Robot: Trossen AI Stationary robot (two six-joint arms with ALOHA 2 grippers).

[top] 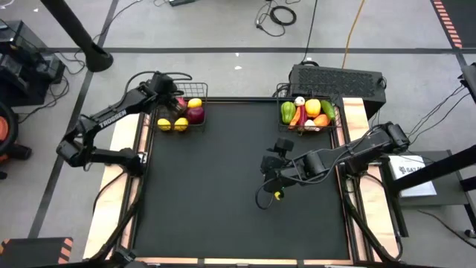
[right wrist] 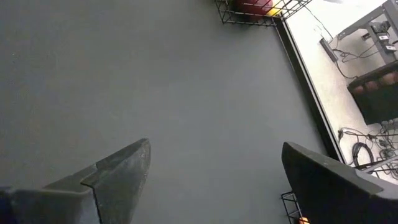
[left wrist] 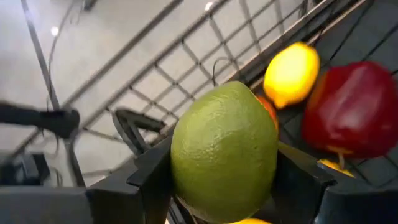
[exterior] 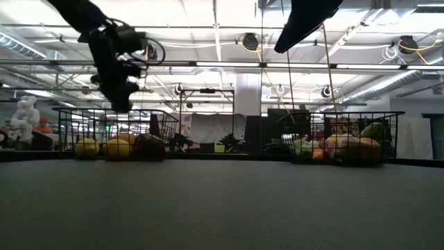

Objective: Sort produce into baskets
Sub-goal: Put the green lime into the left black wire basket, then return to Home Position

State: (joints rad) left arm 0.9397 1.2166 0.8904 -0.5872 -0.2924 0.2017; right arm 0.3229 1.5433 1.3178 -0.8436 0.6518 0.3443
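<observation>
My left gripper (top: 175,104) is over the left wire basket (top: 202,91) at the table's far left and is shut on a green lime (left wrist: 224,149). In the low view it (exterior: 119,97) hangs just above the basket's rim. Below it in the basket lie lemons (left wrist: 291,73) and a red apple (left wrist: 353,109). The right wire basket (top: 336,112) at the far right holds peppers, a carrot and white garlic. My right gripper (top: 271,165) is open and empty above the black mat, near the table's middle. My left gripper pinches the lime between its two fingers, one on each of its opposite sides (left wrist: 180,168). The fingers (left wrist: 149,180) come from above, pointing down. The lime is lifted clear, above the fruit in the left basket.
A black perforated box (top: 335,78) stands behind the right basket. The black mat (top: 223,193) spreads between the two baskets and toward the near edge. My right gripper's wrist view shows mat below it (right wrist: 186,93) and the left basket (right wrist: 255,9) farther off.
</observation>
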